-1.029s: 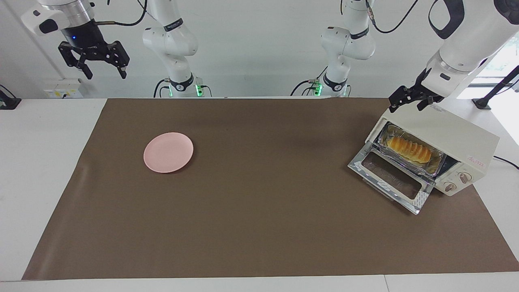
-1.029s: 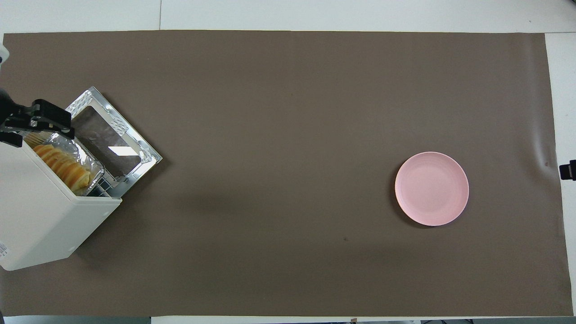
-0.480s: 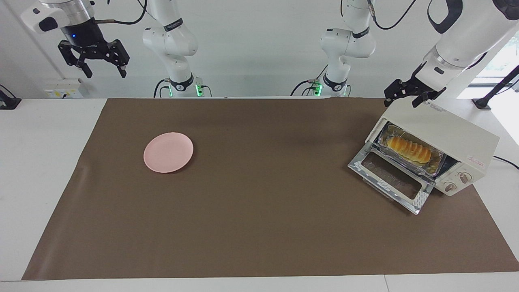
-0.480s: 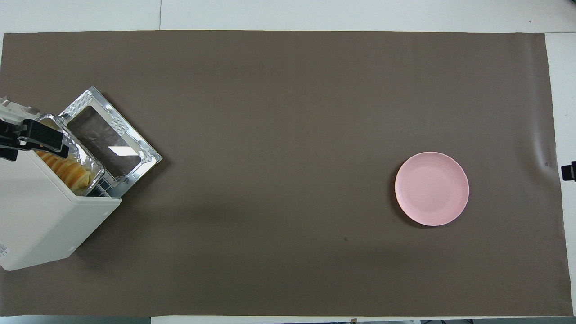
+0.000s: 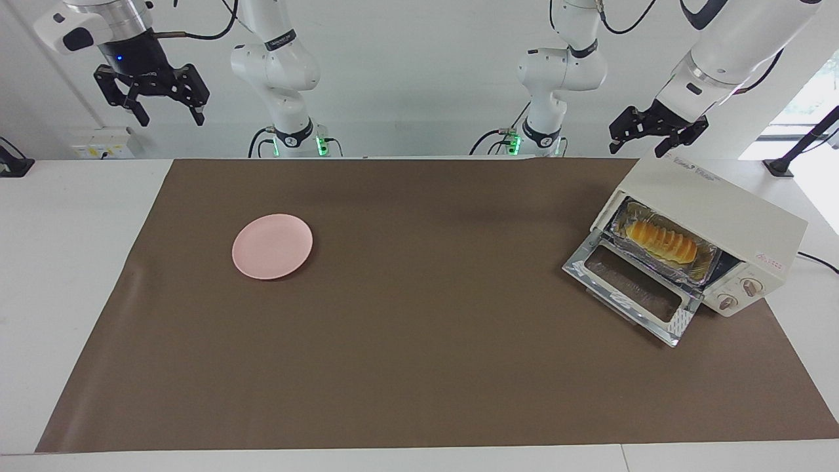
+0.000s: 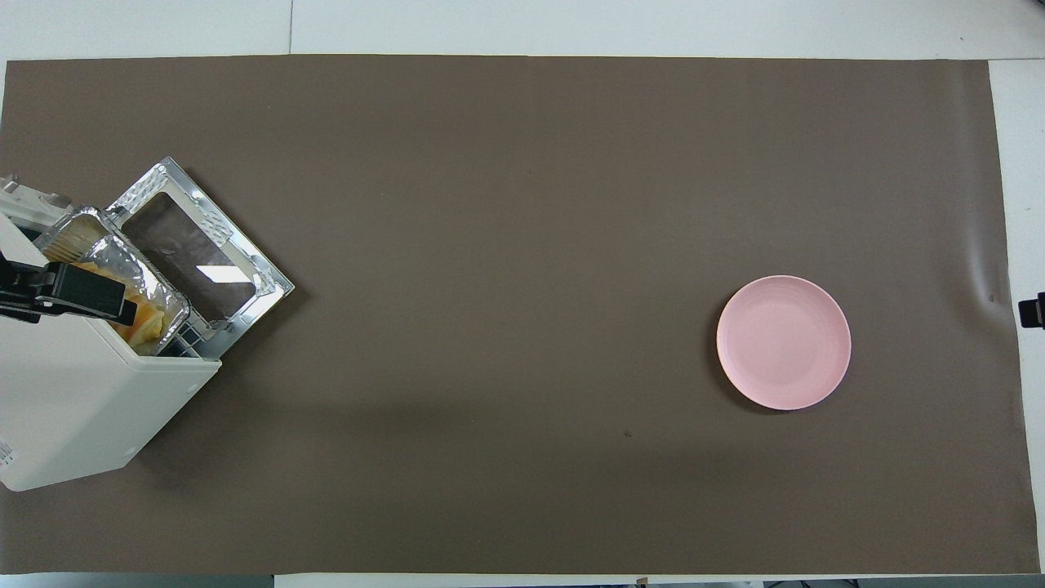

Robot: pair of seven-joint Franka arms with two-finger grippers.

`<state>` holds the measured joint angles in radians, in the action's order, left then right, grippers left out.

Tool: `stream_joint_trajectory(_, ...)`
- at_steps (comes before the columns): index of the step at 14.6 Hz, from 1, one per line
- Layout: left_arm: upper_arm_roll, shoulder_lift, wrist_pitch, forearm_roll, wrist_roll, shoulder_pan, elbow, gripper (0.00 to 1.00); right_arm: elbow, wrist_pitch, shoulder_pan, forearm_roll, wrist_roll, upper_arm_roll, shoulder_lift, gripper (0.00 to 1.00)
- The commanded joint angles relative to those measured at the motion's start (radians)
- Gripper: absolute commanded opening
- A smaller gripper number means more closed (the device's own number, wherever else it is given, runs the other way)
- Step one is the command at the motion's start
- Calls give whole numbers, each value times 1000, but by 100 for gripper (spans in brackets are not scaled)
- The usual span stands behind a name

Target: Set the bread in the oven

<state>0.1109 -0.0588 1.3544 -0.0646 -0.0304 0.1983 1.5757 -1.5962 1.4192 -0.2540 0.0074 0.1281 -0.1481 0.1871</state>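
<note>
Left gripper: my black two-finger left gripper (image 5: 649, 134) hangs in the upper right of the facing frame, above the oven's top corner nearest the robots, touching nothing; its fingers look spread and empty, though at this range I would not swear how wide.

Right gripper: my right gripper (image 5: 152, 92) waits in the upper left of the facing frame, high over the bare white table, fingers apart and holding nothing.

Bread: the small ridged yellow-orange loaf (image 5: 661, 240) lies in the crinkled silver foil tray (image 5: 695, 267), inside the oven's mouth at the right of the frame.

Oven: the boxy cream-white toaster oven (image 5: 714, 216) sits at the left arm's end of the brown mat (image 5: 419, 367), its glass-windowed drop-down door (image 5: 632, 292) folded flat open.

Step in hand: I judge the loaf is placed, so the left arm only has to lift clear.

How I'd do it well: I'd go straight up, away from the oven's top edge, so nothing nudges the housing or tray.

Door: if shutting follows, I'd come in under its outer edge and swing it gently.

Other things: the round pink plate (image 5: 272, 246) sits bare, left of centre.
</note>
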Motion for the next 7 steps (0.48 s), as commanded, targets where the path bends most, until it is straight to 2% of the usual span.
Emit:
stream_joint_trajectory(1, -52, 0, 19, 22, -17, -33, 18, 100, -11, -11, -7, -3, 19, -4, 17, 100)
stream_joint_trajectory(3, -109, 7, 23, 29, -17, -86, 21, 100, -11, -11, -7, -3, 19, -4, 17, 100)
stream_joint_trajectory(7, -123, 2, 43, 28, -17, -86, 52, 100, -10, -9, -7, -4, 19, -4, 17, 100)
